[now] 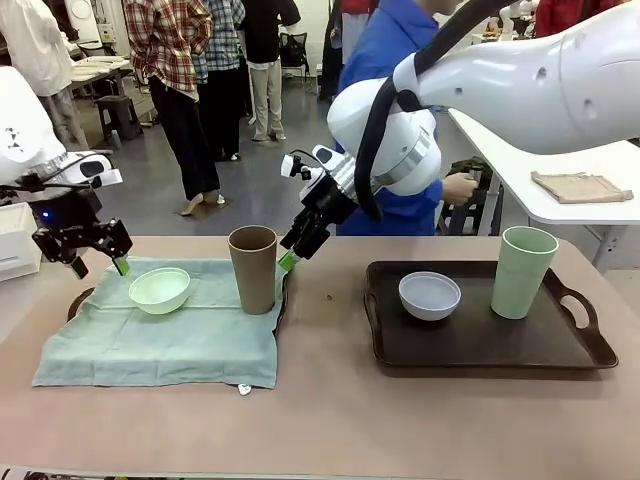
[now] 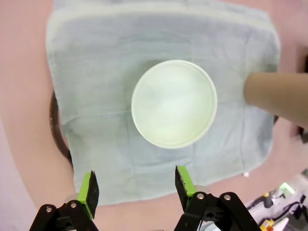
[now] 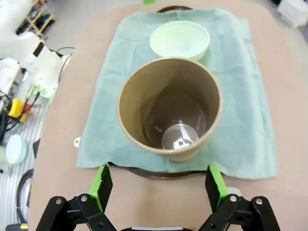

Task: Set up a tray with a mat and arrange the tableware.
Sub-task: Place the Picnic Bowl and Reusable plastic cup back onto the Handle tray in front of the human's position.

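Observation:
A pale green mat [image 1: 150,340] covers the left tray [image 1: 80,300]. On it sit a mint green bowl [image 1: 159,290] and an upright brown cup [image 1: 253,268]. My left gripper [image 1: 100,267] hovers open just left of and above the bowl. From above, the bowl [image 2: 173,103] lies ahead of the open left gripper [image 2: 136,185], clear of its fingers. My right gripper [image 1: 292,258] is open close to the cup's right side; the cup [image 3: 170,108] stands just ahead of the right gripper [image 3: 159,185]. A pale blue-white bowl [image 1: 430,295] and a pale green cup [image 1: 523,272] stand on the bare dark tray [image 1: 490,345].
A person in blue stands at the far side behind my right arm. A white side table with a folded brown cloth [image 1: 580,186] is at back right. A white box [image 1: 15,240] sits at the left edge. Bare tabletop lies in front of both trays.

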Motion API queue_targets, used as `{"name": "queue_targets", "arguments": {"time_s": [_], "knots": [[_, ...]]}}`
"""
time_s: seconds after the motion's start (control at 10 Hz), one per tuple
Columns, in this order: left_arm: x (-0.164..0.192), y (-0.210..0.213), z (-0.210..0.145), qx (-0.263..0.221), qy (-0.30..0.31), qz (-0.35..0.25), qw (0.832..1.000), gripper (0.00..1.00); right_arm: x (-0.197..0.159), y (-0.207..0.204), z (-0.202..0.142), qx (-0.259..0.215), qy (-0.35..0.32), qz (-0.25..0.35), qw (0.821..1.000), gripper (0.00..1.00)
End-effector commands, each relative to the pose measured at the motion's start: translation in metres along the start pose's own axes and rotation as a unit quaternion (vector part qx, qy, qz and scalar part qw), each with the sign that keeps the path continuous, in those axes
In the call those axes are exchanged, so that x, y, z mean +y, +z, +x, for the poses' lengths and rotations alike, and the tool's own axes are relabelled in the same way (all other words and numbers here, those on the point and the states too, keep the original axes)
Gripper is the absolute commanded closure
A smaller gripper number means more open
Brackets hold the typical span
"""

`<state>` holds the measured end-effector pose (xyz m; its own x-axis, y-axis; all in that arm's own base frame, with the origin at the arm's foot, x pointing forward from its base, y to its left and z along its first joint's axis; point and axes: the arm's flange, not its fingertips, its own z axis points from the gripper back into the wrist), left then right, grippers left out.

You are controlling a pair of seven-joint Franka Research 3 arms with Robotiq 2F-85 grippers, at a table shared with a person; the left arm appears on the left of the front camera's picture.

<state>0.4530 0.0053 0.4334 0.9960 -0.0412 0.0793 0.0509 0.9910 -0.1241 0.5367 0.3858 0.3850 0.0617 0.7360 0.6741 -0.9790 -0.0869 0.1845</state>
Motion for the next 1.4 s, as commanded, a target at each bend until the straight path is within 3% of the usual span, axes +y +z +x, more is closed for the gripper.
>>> {"name": "queue_targets", "arguments": {"time_s": [0.0,0.3,0.6,0.8,0.9,1.0,1.1,1.3], "knots": [[-0.015,0.02,-0.02,-0.012,-0.039,-0.013,0.999,0.17,0.022,0.019,0.001,0.046,-0.088,-0.04,0.994,0.0],[-0.061,0.073,-0.023,-0.019,-0.093,-0.004,0.996,0.17,0.05,0.079,0.023,0.124,-0.231,-0.07,0.962,0.0],[-0.096,0.101,-0.006,-0.022,-0.113,-0.005,0.993,0.17,0.095,0.144,0.038,0.184,-0.358,-0.115,0.908,0.0],[-0.119,0.111,0.002,-0.019,-0.109,0.018,0.994,0.17,0.126,0.173,0.05,0.208,-0.406,-0.15,0.877,0.0],[-0.126,0.117,0.004,-0.02,-0.085,0.033,0.996,0.17,0.137,0.18,0.063,0.205,-0.409,-0.158,0.875,0.0],[-0.125,0.119,0.003,-0.023,-0.081,0.037,0.996,0.17,0.14,0.183,0.075,0.161,-0.362,-0.128,0.909,0.0],[-0.119,0.11,0.0,-0.029,-0.111,0.01,0.993,0.17,0.134,0.182,0.052,0.196,-0.399,-0.149,0.883,0.0],[-0.119,0.11,0.0,-0.029,-0.111,0.01,0.993,0.17,0.134,0.182,0.052,0.196,-0.399,-0.149,0.883,0.0]]}}
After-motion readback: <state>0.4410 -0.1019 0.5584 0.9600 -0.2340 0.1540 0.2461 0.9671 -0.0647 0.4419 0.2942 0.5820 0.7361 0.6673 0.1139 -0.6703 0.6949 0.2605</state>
